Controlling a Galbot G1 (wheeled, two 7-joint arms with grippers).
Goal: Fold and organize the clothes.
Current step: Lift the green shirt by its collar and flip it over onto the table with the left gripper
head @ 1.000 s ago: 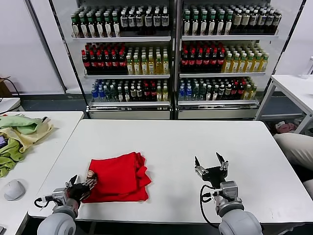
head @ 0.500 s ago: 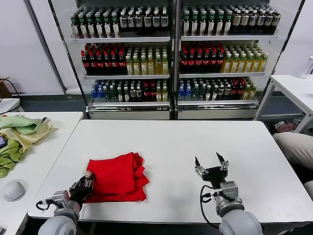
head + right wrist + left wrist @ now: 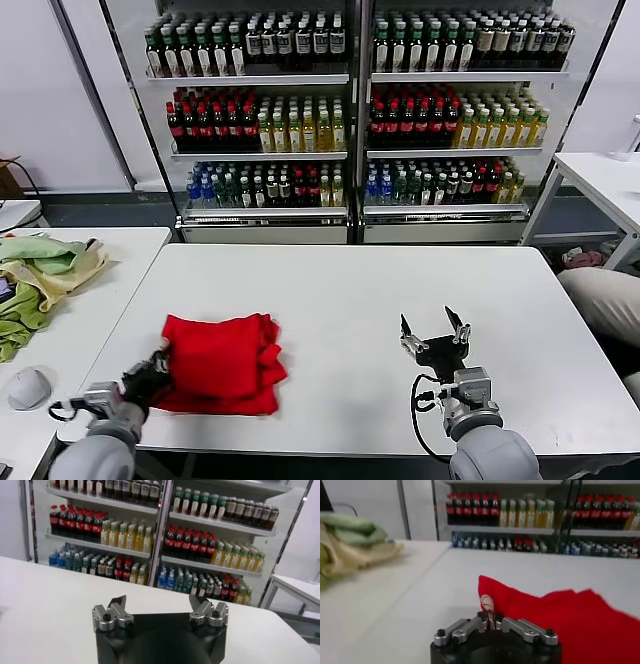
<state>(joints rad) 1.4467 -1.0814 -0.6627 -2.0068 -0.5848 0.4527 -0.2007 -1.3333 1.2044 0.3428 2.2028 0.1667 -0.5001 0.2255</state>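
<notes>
Taking the white table (image 3: 340, 290) as the landmark: off its left edge, on a neighbouring table, lie pale green and yellowish cloths (image 3: 40, 270).

At the white table's front left corner, the left gripper (image 3: 152, 375) has its fingers (image 3: 489, 620) pinched together on the left edge of the red T-shirts (image 3: 220, 362). They lie as a folded red bundle on the front left part of the table, just inside its front edge.

The step in hand looks like pulling the folded bundle sideways and lifting it off the table. To do it well, the grip should stay firm so the folds rise as one piece and do not open, and the bundle should stop short of the table's left edge.

Right of the bundle and well apart from it, near the front edge, the right gripper (image 3: 434, 330) hangs idle, fingers spread wide, holding and touching nothing.
</notes>
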